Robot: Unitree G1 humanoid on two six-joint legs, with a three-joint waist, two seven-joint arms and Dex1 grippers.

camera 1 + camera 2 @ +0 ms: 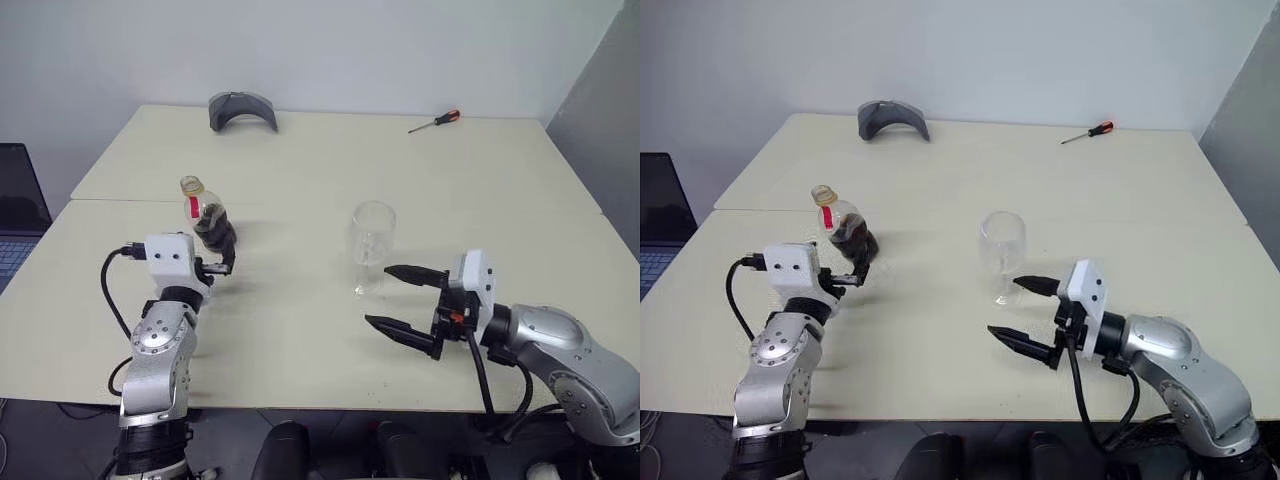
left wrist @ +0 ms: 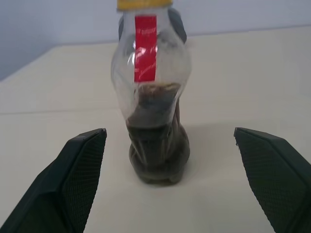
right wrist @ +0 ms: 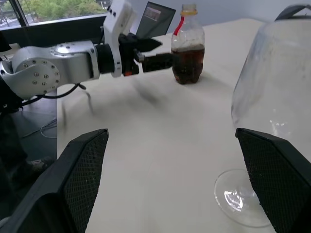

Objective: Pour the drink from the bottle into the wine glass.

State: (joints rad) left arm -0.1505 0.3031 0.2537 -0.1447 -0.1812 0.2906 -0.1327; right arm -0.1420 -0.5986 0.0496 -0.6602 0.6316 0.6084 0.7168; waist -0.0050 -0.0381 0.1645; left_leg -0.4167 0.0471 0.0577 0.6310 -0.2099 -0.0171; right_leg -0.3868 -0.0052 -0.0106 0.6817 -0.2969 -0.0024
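Dark brown drink (image 2: pixel 158 155) fills the lower part of your bottle (image 1: pixel 207 217), which stands upright on the table (image 1: pixel 320 180). Your left gripper (image 2: pixel 180 179) is spread wide just short of it, not touching. Your right gripper (image 1: pixel 405 305), also wide apart, sits beside the empty wine glass (image 1: pixel 372 247).

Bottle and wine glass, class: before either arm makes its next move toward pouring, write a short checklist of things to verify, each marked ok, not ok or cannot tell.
1. Bottle standing upright on the table: ok.
2. Drink inside the bottle: ok.
3. Left gripper open, bottle centred ahead between its fingers: ok.
4. Bottle gripped: not ok, fingers apart from it.
5. Wine glass upright and empty: ok.
6. Right gripper open beside the glass: ok.
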